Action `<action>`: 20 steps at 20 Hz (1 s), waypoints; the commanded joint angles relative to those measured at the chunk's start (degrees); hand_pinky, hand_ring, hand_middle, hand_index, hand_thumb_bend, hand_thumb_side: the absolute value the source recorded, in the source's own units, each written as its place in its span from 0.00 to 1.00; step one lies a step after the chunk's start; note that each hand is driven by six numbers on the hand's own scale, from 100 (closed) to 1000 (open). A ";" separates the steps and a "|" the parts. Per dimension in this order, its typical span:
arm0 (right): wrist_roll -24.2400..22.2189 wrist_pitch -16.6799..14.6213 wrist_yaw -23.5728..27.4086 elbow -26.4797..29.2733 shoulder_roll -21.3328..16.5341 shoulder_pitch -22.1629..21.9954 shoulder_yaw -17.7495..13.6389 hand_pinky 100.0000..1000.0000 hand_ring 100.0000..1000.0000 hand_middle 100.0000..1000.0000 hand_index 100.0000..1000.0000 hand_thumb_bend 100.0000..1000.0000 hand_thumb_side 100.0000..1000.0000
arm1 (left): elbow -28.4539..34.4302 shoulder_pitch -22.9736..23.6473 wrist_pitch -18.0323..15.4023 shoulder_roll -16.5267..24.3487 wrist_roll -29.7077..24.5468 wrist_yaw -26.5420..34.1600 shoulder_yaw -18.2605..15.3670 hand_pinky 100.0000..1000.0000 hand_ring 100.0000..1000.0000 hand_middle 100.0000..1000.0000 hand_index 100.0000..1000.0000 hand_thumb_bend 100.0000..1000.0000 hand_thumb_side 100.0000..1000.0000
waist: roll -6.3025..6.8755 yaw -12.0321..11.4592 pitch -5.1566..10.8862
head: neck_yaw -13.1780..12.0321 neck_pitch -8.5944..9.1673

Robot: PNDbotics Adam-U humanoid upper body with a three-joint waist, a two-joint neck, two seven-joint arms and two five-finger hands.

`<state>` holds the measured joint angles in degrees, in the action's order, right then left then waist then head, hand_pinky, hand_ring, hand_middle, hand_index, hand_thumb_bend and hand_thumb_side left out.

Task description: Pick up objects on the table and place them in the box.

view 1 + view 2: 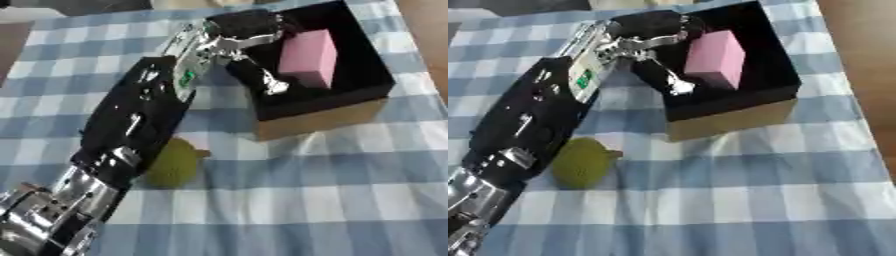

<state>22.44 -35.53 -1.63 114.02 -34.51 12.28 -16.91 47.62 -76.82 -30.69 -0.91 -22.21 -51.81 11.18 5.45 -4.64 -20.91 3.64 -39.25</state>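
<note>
Here the box (324, 117) sits toward the far right of the checked cloth (332, 200), its black inside open upward and its tan front wall facing the camera. A pink block (309, 56) stands tilted inside it, near the middle, with dark floor showing to its left. The left hand (249, 37) reaches in over the box's left rim, just beside the block; its fingers look spread and relaxed, one pale fingertip (276, 88) pointing down into the box, and nothing shows in its hold, though the black hand blurs into the black lining. The near and right parts of the cloth lie open. A green rounded fruit (581, 163) rests on the cloth near the box's front left corner, partly tucked under the forearm (131, 125), which crosses the whole left side and covers the cloth beneath it. The arm's lower end is cut off at the bottom left corner. The right hand appears in neither view.
</note>
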 commanded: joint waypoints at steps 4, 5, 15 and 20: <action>0.42 -0.23 -0.61 0.58 -1.54 -0.31 -0.71 0.89 0.91 0.43 0.89 0.00 0.39 | 5.65 -1.40 3.23 4.67 -3.07 9.94 -1.98 0.92 0.87 0.82 0.92 0.00 0.64 | -0.46 -0.19 1.10 | 0.44 -0.20; 0.47 -0.26 -0.71 0.58 -1.58 -0.42 -0.74 0.89 0.91 0.43 0.89 0.00 0.39 | 6.20 -1.38 3.83 5.36 -3.62 11.30 -2.13 0.92 0.87 0.81 0.91 0.00 0.62 | -0.44 -0.27 1.11 | 0.50 -0.35; 1.31 -0.34 -2.32 0.58 -1.34 -1.48 -1.03 0.89 0.92 0.43 0.89 0.00 0.39 | 6.56 -1.71 7.34 11.05 -7.51 18.72 -3.27 0.90 0.85 0.78 0.90 0.00 0.59 | -0.53 -0.94 0.75 | 1.36 -0.64; 1.40 -0.40 -2.58 0.58 -1.01 -1.50 -0.78 0.89 0.92 0.42 0.89 0.00 0.39 | 4.50 -2.26 4.70 7.73 -9.20 16.30 -2.50 0.90 0.85 0.79 0.90 0.00 0.52 | -0.82 -0.52 0.72 | 0.79 -0.61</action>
<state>23.64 -35.91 -3.79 114.02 -34.50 10.54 -17.27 51.96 -77.45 -25.25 7.02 -31.08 -34.94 8.62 5.44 -5.14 -20.91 4.62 -39.79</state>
